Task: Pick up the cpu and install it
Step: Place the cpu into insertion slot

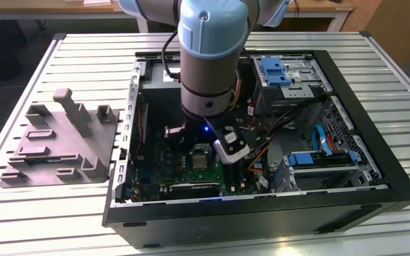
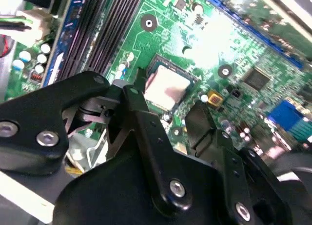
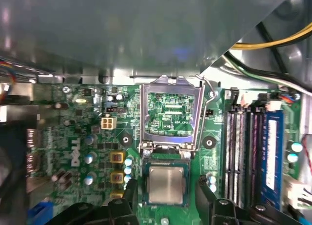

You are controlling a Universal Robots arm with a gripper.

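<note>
Motherboard [image 3: 73, 132]: a white logo is printed near the capacitors; the tiny white component markings are too small to make out.
Black chip [image 2: 254, 78]: its surface print is blurred.
Cpu [image 3: 166, 185]: no marking can be read on its top.

The cpu [image 3: 166, 185] has a pale silver-grey top, the motherboard [image 3: 83, 137] is green, the claw [image 2: 168, 120] black, the fixture [image 1: 59, 144] grey-purple, and the worktop [image 1: 62, 213] white and slatted.

Glare whitens the motherboard [image 2: 229, 44] in the second wrist view; foreground linkage is blurred.
</note>
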